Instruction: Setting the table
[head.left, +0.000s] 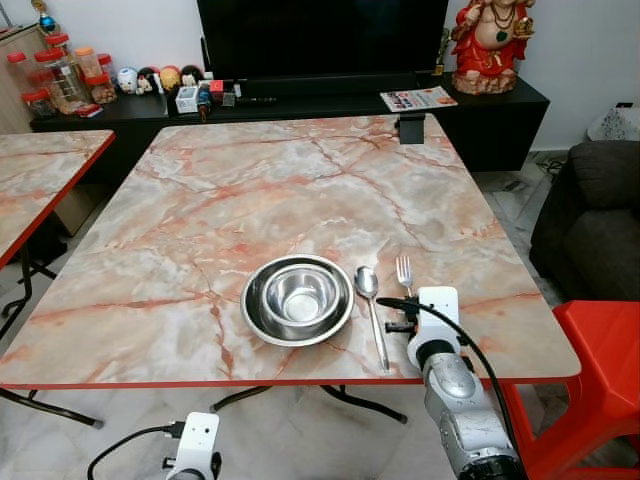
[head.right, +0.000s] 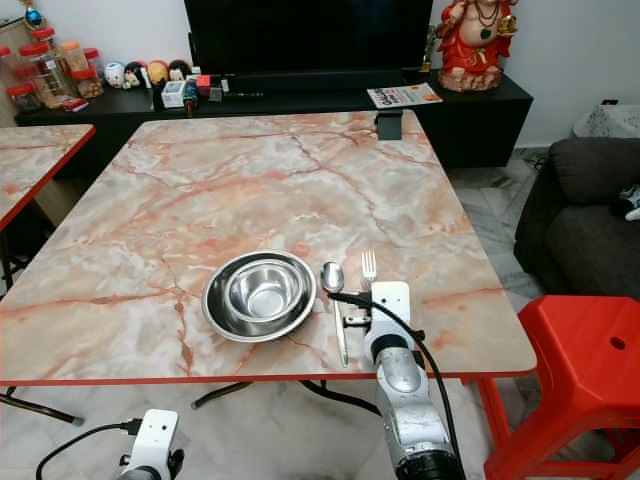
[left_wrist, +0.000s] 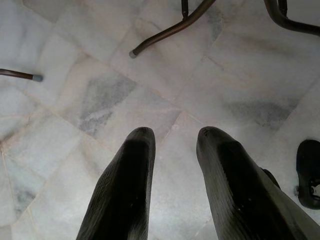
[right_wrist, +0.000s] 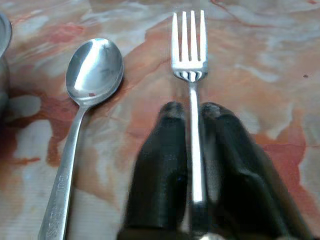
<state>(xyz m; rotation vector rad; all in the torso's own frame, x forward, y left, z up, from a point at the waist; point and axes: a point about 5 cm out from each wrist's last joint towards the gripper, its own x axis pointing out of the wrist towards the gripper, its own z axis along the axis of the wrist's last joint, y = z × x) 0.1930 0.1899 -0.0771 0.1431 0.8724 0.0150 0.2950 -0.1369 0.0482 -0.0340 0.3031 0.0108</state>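
- I am seeing engraved lettering on the handle of the spoon (right_wrist: 82, 107) in the right wrist view, but it is too blurred for me to read.
- I am also looking at a printed leaflet (head.left: 418, 98) lying on the dark TV cabinet (head.left: 500, 105) behind the bench; its print is too small to make out.
- The steel bowl (head.left: 298, 299) is sitting near the front edge of the marble-patterned bench (head.left: 250, 190), and I am seeing a smaller steel bowl nested inside it, holding nothing.
- The spoon is lying just to the right of the bowl, bowl end pointing away from me, and the fork (right_wrist: 191, 60) is lying just to the right of the spoon, tines pointing away.
- My right pincer (right_wrist: 191, 112) is sitting over the fork handle, its two fingers close together on either side of the handle and seeming to pinch it.
- My left pincer (left_wrist: 175, 137) is hanging below the bench edge, fingers apart and gripping nothing, over the pale marble floor (left_wrist: 75, 100).
- Red-lidded jars (head.left: 55, 70) are standing at the cabinet's left end; I cannot tell their contents.
- A red stool (head.right: 585, 370) is standing at the bench's right front corner.
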